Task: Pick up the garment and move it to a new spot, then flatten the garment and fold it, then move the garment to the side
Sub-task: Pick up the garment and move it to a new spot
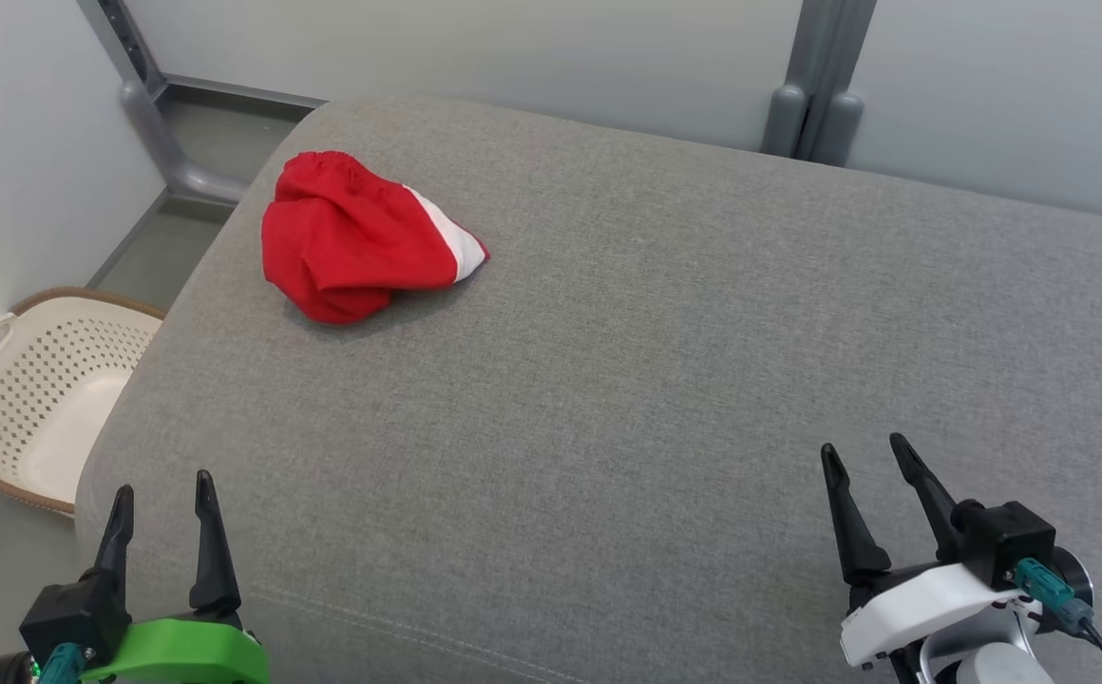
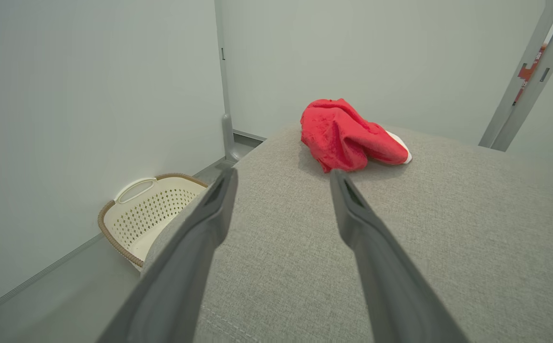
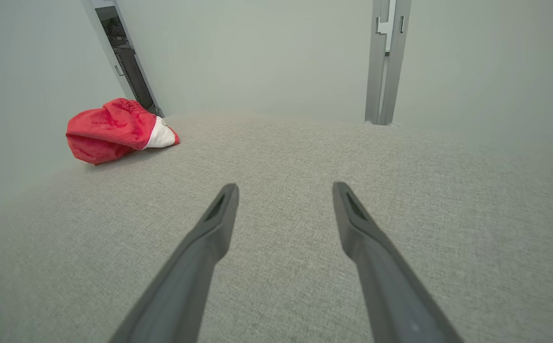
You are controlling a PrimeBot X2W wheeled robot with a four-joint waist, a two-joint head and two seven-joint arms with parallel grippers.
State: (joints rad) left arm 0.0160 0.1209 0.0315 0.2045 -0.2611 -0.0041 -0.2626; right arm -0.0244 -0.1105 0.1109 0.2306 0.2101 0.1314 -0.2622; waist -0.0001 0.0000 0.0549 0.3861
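A crumpled red garment (image 1: 351, 237) with a white band lies bunched near the far left corner of the grey upholstered surface (image 1: 627, 380). It also shows as the garment (image 2: 348, 136) ahead of my left fingers and as the garment (image 3: 114, 129) far off to the left in the right wrist view. My left gripper (image 1: 163, 486) hovers open at the near left edge, nothing between its fingers. My right gripper (image 1: 864, 452) stands open at the near right, also empty. Both are well short of the garment.
A cream perforated laundry basket (image 1: 38, 389) sits on the floor left of the surface, also seen as the basket (image 2: 148, 214). Pale walls and grey metal posts (image 1: 817, 76) stand behind. The surface's left edge drops off beside the basket.
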